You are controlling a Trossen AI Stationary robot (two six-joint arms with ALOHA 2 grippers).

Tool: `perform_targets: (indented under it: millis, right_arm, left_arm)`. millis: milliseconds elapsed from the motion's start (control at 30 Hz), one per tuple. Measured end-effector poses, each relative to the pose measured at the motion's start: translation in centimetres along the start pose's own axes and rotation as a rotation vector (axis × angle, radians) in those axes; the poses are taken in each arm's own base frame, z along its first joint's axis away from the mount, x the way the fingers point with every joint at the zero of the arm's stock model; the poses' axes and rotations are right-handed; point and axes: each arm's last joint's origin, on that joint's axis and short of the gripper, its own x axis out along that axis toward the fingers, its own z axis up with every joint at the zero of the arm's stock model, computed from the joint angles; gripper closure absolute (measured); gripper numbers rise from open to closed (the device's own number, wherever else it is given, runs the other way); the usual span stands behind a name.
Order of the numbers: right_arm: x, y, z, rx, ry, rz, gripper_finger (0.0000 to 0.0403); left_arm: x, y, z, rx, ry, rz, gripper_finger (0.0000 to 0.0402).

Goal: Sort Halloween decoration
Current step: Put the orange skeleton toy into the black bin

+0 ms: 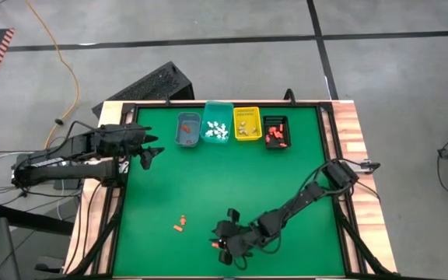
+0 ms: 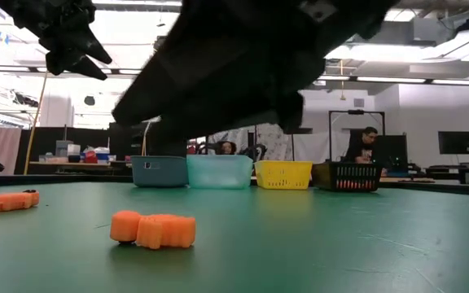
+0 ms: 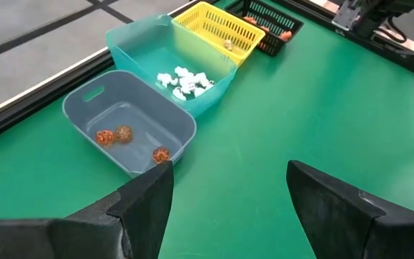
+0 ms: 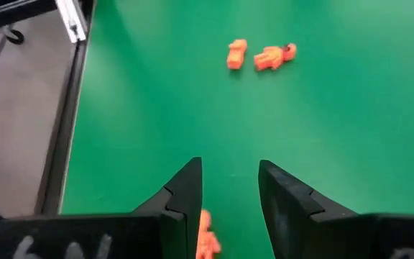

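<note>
Pick-up step: right gripper (image 4: 228, 208), fingers narrowly parted, empty, low over small orange plastic figurine (image 4: 205, 237) near table's front edge; next, I'd judge, drop & close; left gripper (image 3: 225, 205) wide open, empty, beside grey-blue plastic bin (image 3: 92, 108).

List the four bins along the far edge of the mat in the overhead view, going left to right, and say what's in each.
Blue-grey bin with a few orange-brown pieces → teal bin with white pieces → yellow bin with a few small pale pieces → black bin with orange-red pieces.
</note>
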Motion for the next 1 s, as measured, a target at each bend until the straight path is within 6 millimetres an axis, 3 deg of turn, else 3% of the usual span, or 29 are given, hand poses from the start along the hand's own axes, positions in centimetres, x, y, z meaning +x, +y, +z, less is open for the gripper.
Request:
perform_targets:
  millis: [200, 467, 1000]
  right_arm:
    - [-0.3, 0.8, -1.6, -0.011, 0.046, 0.000, 0.0271]
    - [-0.6, 1.0, -1.9, -0.037, 0.055, -0.001, 0.0271]
    - [1.1, 1.0, -4.5, -0.030, 0.065, -0.027, 0.0271]
  left_arm:
    - [0.0, 0.0, 0.0, 0.000, -0.003, 0.000, 0.0141]
    - [0.0, 0.0, 0.0, -0.005, -0.003, 0.001, 0.0141]
    - [0.0, 0.0, 0.0, -0.021, 0.000, 0.010, 0.0141]
